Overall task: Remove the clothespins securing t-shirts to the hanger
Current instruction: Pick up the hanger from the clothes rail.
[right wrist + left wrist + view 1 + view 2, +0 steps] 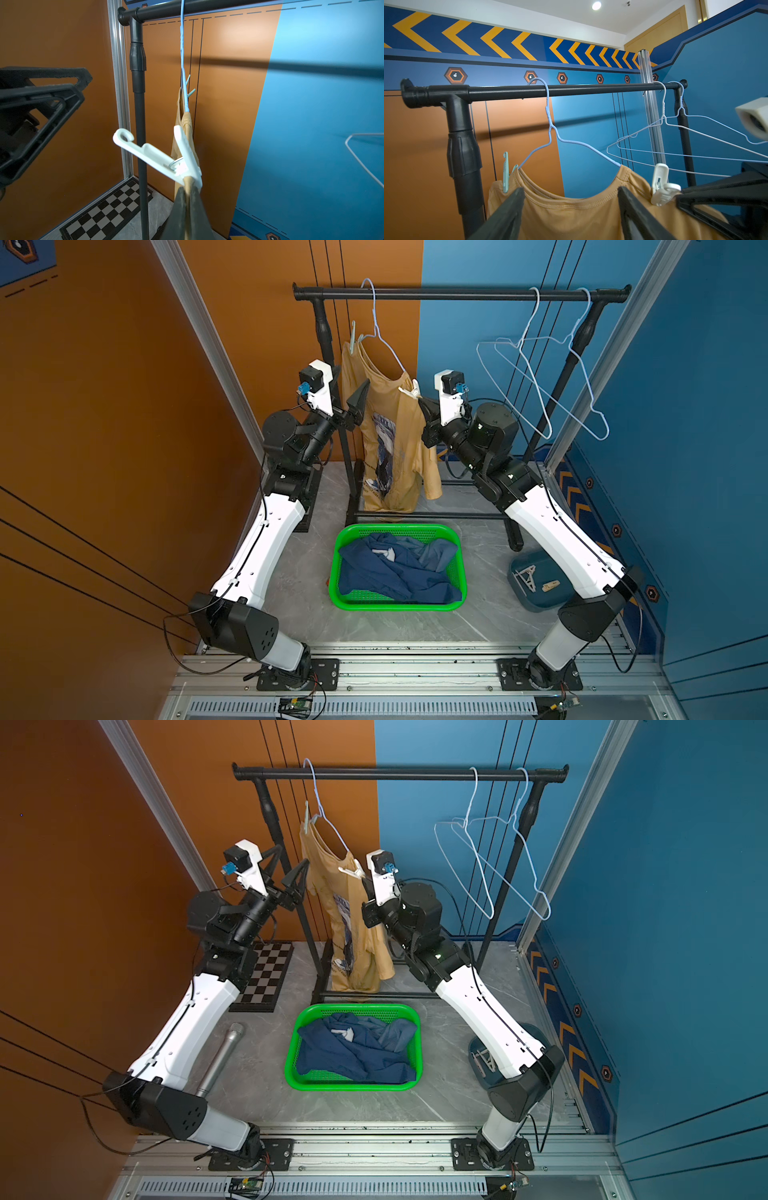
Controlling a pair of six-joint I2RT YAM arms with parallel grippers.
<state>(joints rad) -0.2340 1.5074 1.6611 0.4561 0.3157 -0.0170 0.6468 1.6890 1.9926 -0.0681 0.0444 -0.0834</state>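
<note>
Well in front of the black rack (457, 294), a green basket (333, 572) sat on the grey floor (478, 614) with the dark navy t-shirt (374, 576) and the slate-blue t-shirt (440, 551) crumpled inside it. Beside the basket, toward the rack's blue-wall end, a teal bin (536, 599) held a cream clothespin (552, 584) and some white pieces too small to make out. Toward the rack's orange-wall end, a silver microphone (220, 1056) lay on the floor in a top view, with a chessboard (266, 973) closer to the rack's foot. At the rack itself, the mustard-yellow t-shirt (395, 439) hung from a blue wire hanger (380, 333) near the orange-wall end of the rail. The left gripper (286, 871) hovered with its jaws spread wide and holding nothing, close by the shirt's post-side sleeve; whether a finger touched the cloth could not be told. The right gripper (188, 190) was pinched tight on the shirt's fabric right under the white clothespin (166, 158), which clamped the shoulder nearer the rack's middle. A pale green clothespin (505, 172) gripped the other shoulder, next to the rack's post. Farther along the rail, toward its blue-wall end, two bare wire hangers (536, 364) hung side by side.
</note>
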